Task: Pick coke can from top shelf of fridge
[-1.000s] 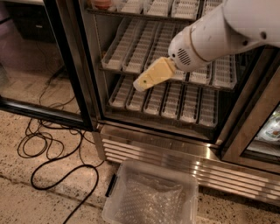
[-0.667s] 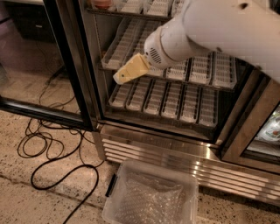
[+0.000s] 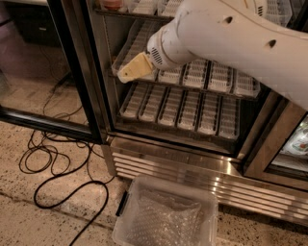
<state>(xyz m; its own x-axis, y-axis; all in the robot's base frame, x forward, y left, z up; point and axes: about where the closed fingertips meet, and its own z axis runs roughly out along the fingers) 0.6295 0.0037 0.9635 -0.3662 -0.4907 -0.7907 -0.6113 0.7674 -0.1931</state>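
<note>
The fridge (image 3: 192, 166) stands open, its black-framed glass door (image 3: 72, 67) swung out to the left. The top shelf (image 3: 139, 13) runs along the top edge of the view, with white slotted trays on it. A small reddish thing (image 3: 111, 4) sits at its left end, cut off by the top edge; it may be the coke can. My gripper (image 3: 134, 68) is a tan wedge at the end of the big white arm (image 3: 231, 38). It hangs in front of the left end of the middle rack (image 3: 211, 79), below the top shelf and the reddish thing, with nothing in it.
A lower rack of white trays (image 3: 178, 108) sits under the middle one. A clear plastic bin (image 3: 166, 216) stands on the floor in front of the louvred base. Black cables (image 3: 53, 163) loop on the speckled floor at left. Another fridge compartment (image 3: 293, 144) is at right.
The arm has swung left, carrying the gripper from the middle of the racks to their left end. The arm now covers more of the upper right.
</note>
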